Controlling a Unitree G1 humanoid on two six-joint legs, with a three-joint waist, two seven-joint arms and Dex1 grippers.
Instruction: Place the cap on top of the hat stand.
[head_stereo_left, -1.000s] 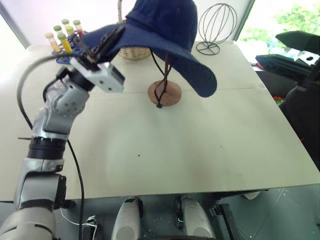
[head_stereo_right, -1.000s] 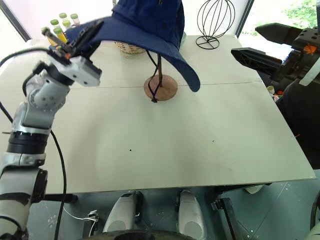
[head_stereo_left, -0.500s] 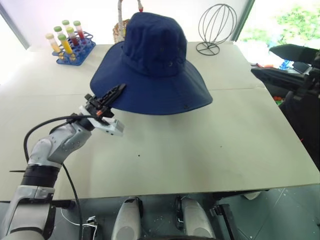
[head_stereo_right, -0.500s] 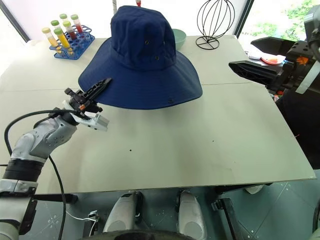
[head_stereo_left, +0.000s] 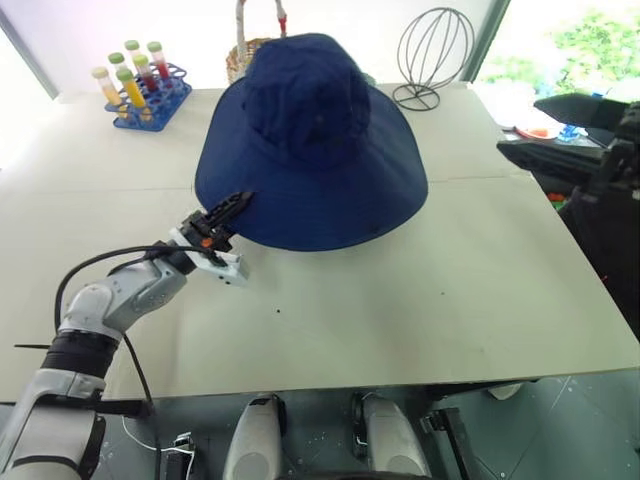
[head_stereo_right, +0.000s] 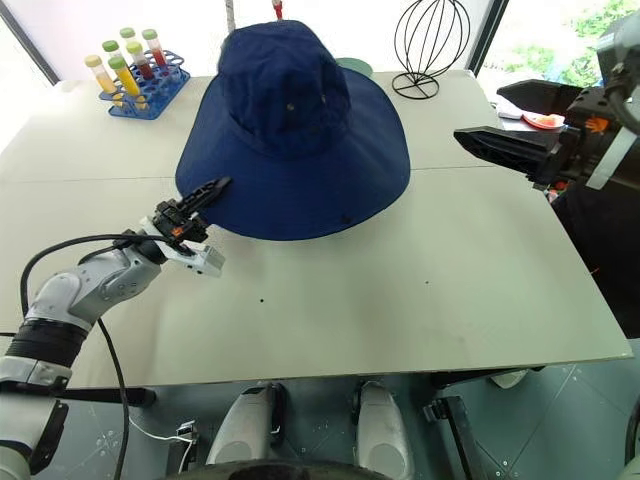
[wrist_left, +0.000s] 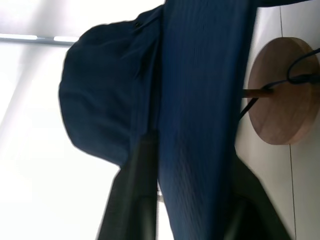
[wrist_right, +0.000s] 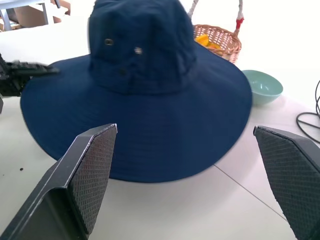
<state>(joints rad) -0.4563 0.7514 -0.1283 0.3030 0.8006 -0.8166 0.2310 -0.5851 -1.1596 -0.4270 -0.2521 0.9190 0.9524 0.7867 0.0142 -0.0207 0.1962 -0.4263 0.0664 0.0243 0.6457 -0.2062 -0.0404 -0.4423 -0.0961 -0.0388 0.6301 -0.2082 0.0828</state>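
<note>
Cap (head_stereo_right: 295, 130) plain navy, atop hat stand (wrist_left: 280, 92), unlabelled

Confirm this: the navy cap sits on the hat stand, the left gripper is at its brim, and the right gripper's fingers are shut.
One thing is wrong: the right gripper is open, its two fingers standing wide apart in the right wrist view. The rest holds: the cap sits on the hat stand, and the left gripper is at its brim.
</note>
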